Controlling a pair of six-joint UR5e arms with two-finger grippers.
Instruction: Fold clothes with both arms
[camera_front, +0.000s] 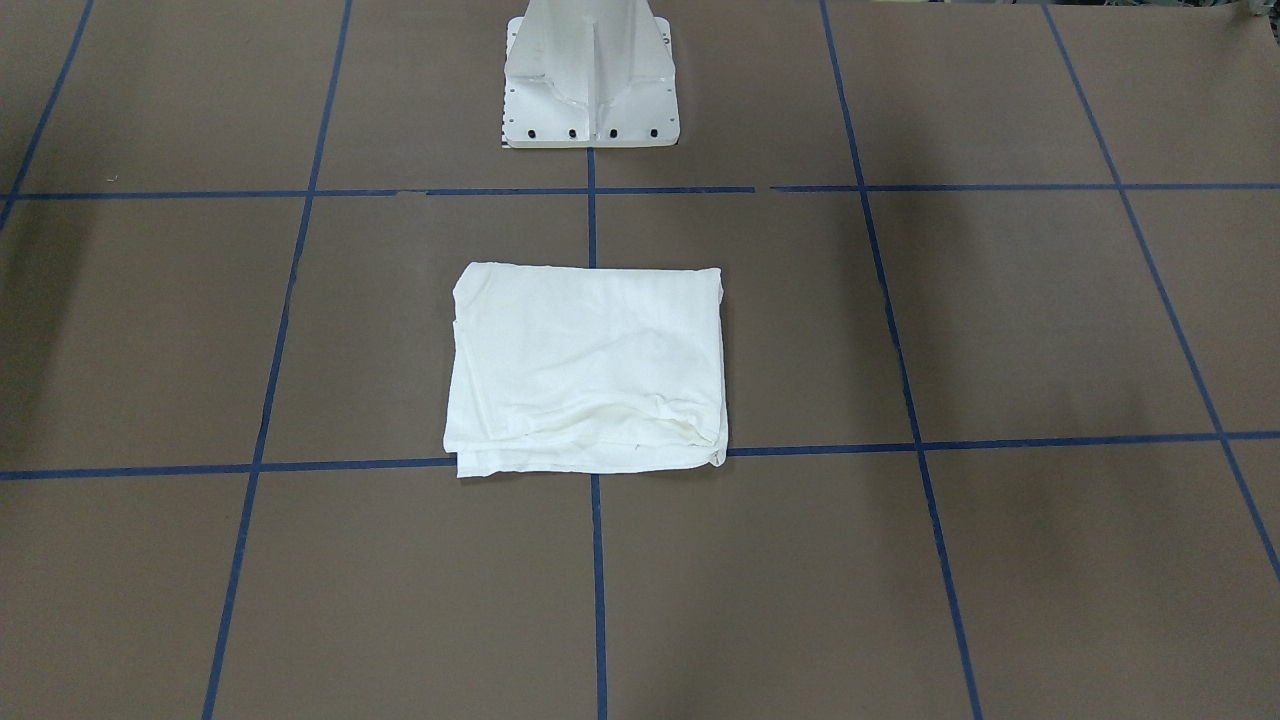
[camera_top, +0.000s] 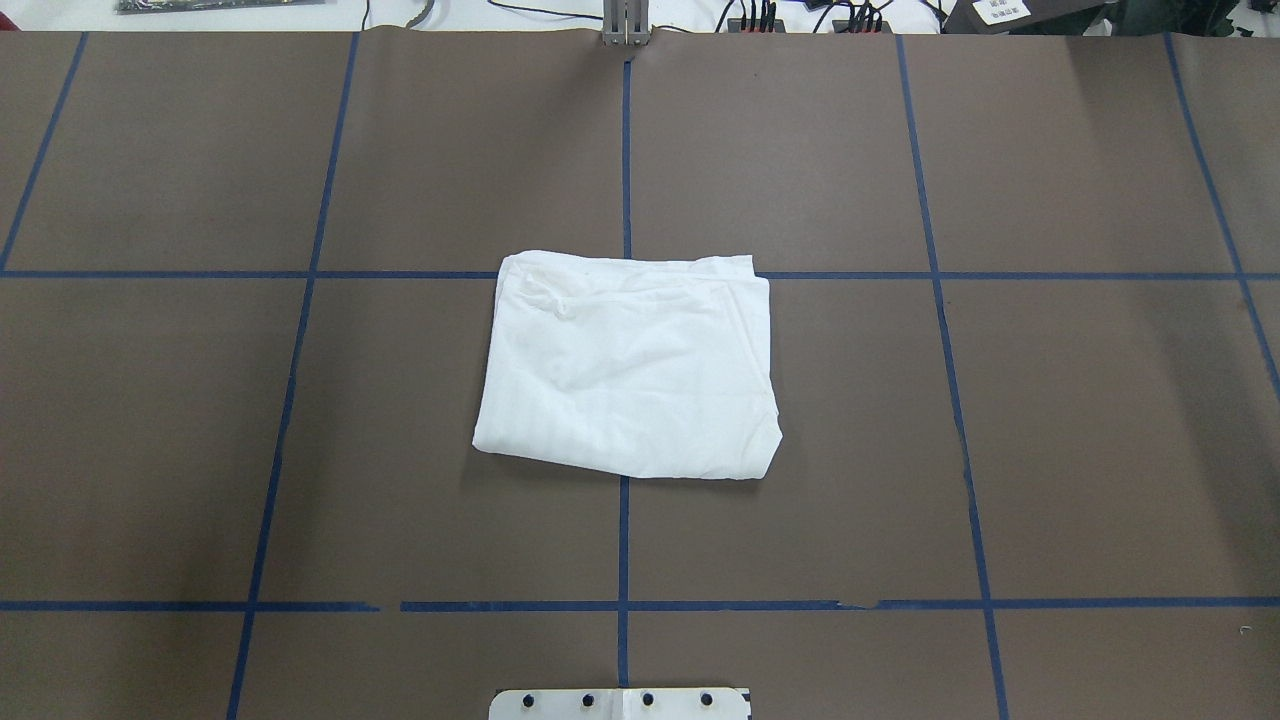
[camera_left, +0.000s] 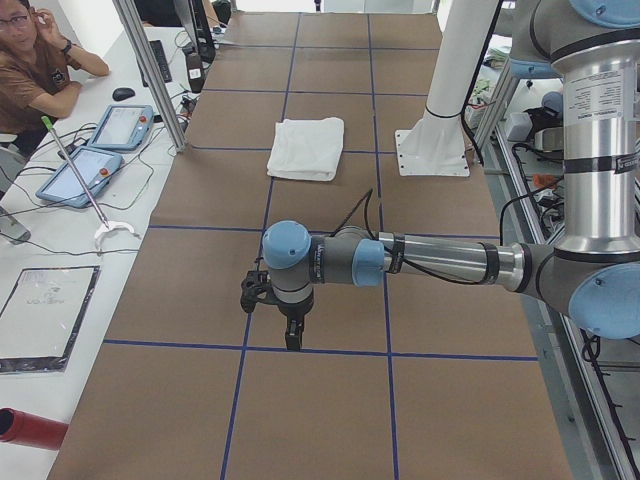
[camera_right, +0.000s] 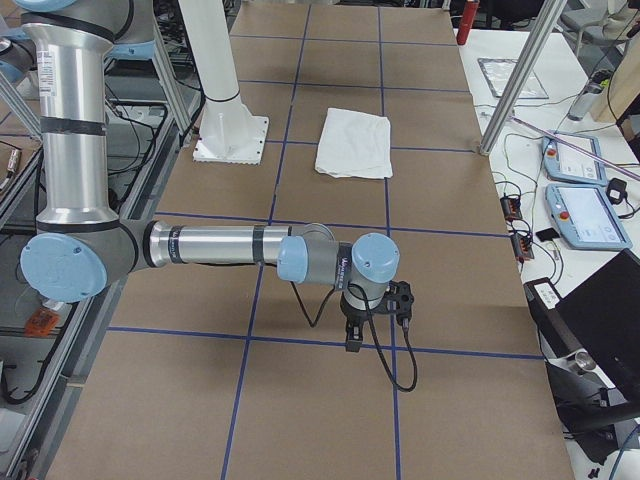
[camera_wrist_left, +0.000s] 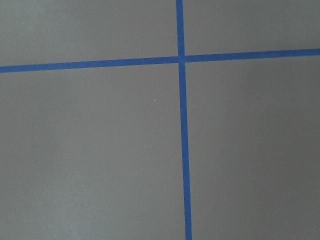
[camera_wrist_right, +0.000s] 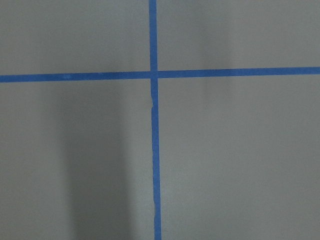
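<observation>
The white shirt (camera_front: 590, 370) lies folded into a flat rectangle at the middle of the brown table (camera_top: 1050, 400), in front of the pedestal. Neither arm touches it. My left gripper (camera_left: 290, 335) hangs point-down over a blue tape line near the table's left end, far from the shirt (camera_left: 307, 148). My right gripper (camera_right: 353, 335) hangs the same way near the right end, also far from the shirt (camera_right: 354, 143). Both show only in the side views, so I cannot tell whether they are open or shut. The wrist views show only bare table and blue tape.
The white flared pedestal (camera_front: 590, 90) stands at the robot's edge behind the shirt. Blue tape lines (camera_top: 624, 150) grid the table. A seated person (camera_left: 30, 60) and tablets (camera_left: 120, 125) are on the operators' bench.
</observation>
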